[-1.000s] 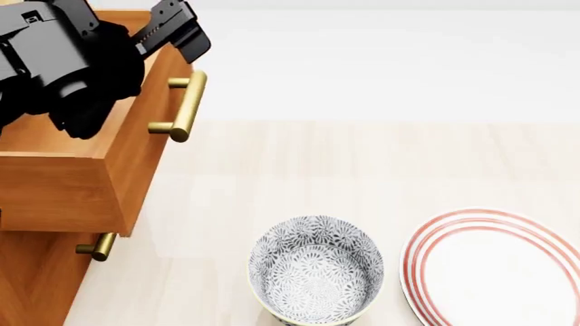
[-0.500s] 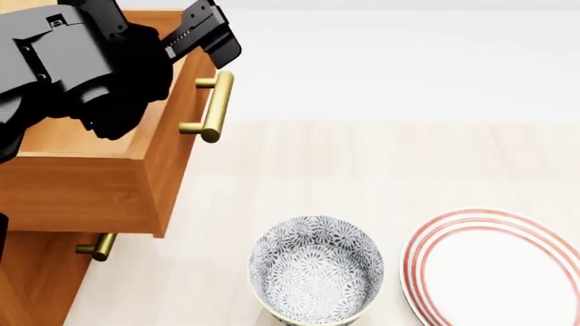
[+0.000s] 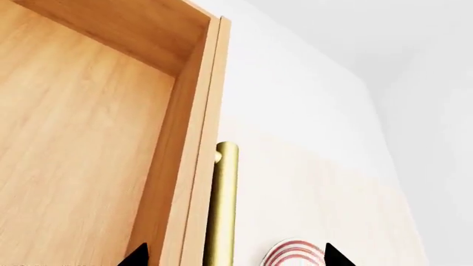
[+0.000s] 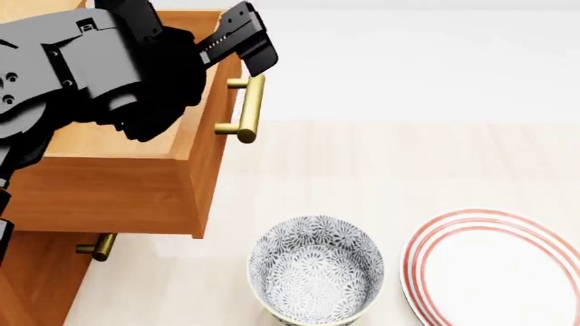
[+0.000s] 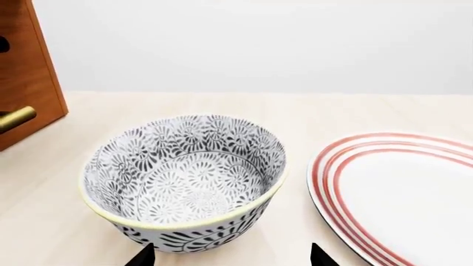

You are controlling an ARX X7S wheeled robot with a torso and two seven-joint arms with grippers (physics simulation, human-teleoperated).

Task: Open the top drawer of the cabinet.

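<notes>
The top drawer (image 4: 118, 183) of the orange-brown cabinet (image 4: 37, 278) is pulled well out, its pale wood inside showing. Its brass bar handle (image 4: 246, 109) is on the front panel. My left gripper (image 4: 238, 51) is over the drawer's front edge. In the left wrist view the gripper (image 3: 236, 257) is open, its two black fingertips (image 3: 137, 256) wide apart, one inside the drawer (image 3: 81, 144) and one beyond the handle (image 3: 224, 205). My right gripper (image 5: 230, 256) is open and empty, close in front of the patterned bowl (image 5: 185, 177); it is out of the head view.
The grey-patterned bowl (image 4: 316, 268) stands on the pale table in front of the cabinet. A white plate with red rings (image 4: 498, 265) lies to its right, also in the right wrist view (image 5: 399, 188). A lower drawer's brass handle (image 4: 98, 246) sticks out below the open drawer.
The top drawer has slid further out of the cabinet, to the right in the head view, and my left gripper has moved with its front edge. Bowl and plate have not moved.
</notes>
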